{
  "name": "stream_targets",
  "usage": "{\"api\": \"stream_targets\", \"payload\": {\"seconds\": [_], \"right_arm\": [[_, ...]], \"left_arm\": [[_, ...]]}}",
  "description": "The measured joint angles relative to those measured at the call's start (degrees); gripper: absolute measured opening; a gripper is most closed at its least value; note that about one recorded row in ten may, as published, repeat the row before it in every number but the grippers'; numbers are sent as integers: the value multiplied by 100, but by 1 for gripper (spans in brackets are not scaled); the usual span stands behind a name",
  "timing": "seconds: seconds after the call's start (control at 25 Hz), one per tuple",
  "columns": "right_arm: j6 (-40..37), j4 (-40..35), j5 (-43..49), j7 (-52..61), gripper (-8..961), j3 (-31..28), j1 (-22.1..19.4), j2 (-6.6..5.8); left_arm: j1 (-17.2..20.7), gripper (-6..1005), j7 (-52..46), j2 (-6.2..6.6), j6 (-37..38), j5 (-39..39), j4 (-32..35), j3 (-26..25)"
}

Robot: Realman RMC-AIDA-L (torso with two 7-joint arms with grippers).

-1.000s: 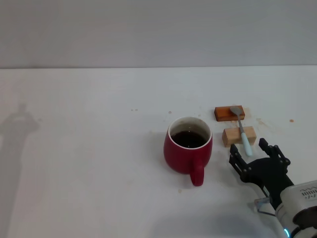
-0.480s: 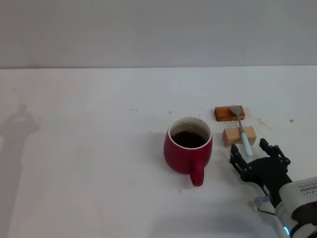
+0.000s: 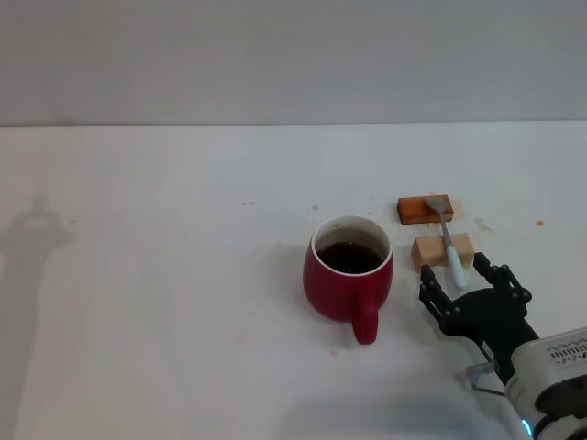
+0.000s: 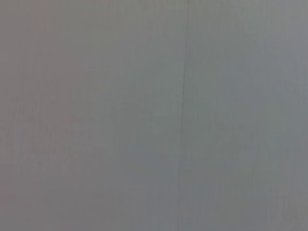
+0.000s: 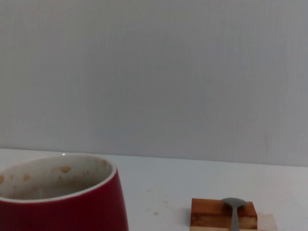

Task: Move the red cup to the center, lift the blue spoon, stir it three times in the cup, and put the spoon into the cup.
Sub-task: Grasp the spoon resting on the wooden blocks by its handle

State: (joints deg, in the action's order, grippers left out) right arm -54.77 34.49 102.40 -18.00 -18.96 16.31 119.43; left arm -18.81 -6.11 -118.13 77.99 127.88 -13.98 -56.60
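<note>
The red cup stands near the middle of the white table, its handle toward me and dark liquid inside. It also shows in the right wrist view. The blue spoon lies across two wooden blocks to the right of the cup, its grey bowl on the far block and its pale handle pointing toward me. My right gripper is open, low over the table, its fingers on either side of the spoon handle's end and to the right of the cup. My left gripper is out of view.
The orange-brown block and the tan block hold the spoon off the table. Small brown stains dot the table at the right. A grey wall stands behind the table.
My right gripper has crept a little forward and left toward the spoon handle. The cup and spoon have not moved.
</note>
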Motion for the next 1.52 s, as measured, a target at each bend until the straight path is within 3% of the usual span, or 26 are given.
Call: {"api": "stream_targets", "payload": {"seconds": [0.4, 0.72, 1.52], "right_arm": [[-31, 40, 7, -1, 734, 7, -28, 5], [-40, 49, 3, -2, 498, -7, -40, 12], [-139, 36, -36, -2, 483, -2, -62, 15]], "left_arm": [[22, 24, -6, 0, 9, 0, 0, -8], [40, 25, -14, 0, 49, 0, 0, 0], [127, 26, -38, 0, 170, 0, 0, 0]]}}
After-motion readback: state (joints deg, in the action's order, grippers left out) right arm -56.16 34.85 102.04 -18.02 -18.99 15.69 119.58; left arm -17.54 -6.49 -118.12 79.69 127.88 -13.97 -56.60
